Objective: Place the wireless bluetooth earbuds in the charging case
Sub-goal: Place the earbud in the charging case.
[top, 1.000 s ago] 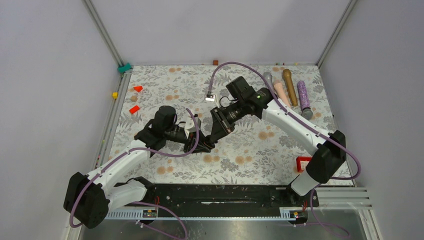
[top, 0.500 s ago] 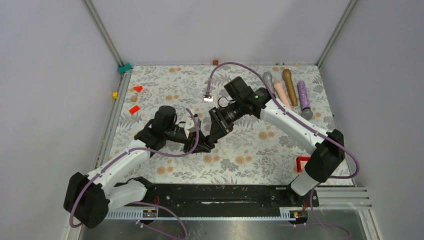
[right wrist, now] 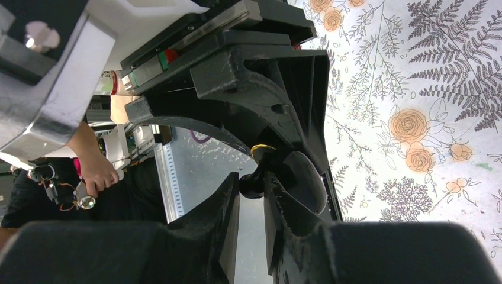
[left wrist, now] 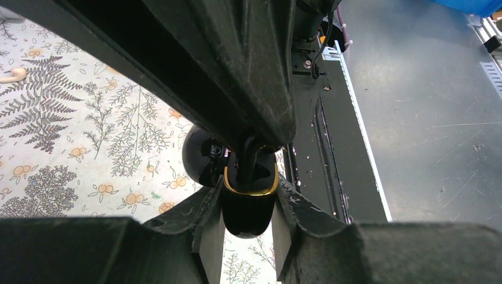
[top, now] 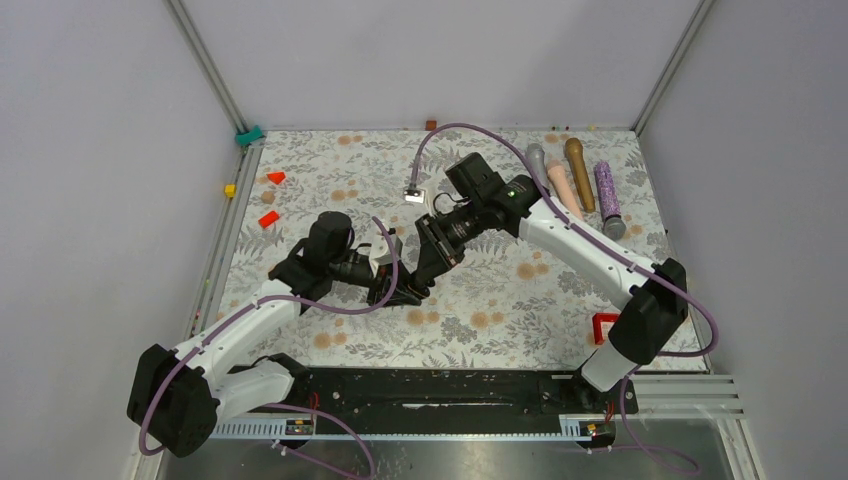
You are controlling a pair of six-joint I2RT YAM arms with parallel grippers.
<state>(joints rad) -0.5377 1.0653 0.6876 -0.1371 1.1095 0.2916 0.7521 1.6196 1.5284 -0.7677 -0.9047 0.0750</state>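
While your left end effector (left wrist: 247, 234) hugs the shiny black charging case (left wrist: 247, 210) near the middle of the surface (top: 500, 300), your right end effector (right wrist: 251, 193) pinches a tiny earbud (right wrist: 251, 184) at the case's twelve o'clock. It looks light, hard and slippery, so squeeze its sides gently.

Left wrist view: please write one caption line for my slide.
Left gripper clamps the black, gold-rimmed charging case; right gripper holds a dark earbud at its opening.

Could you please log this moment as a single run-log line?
left fingers: clamp black charging case | right fingers: pinch earbud at case's gold-rimmed opening | seated: cannot tell
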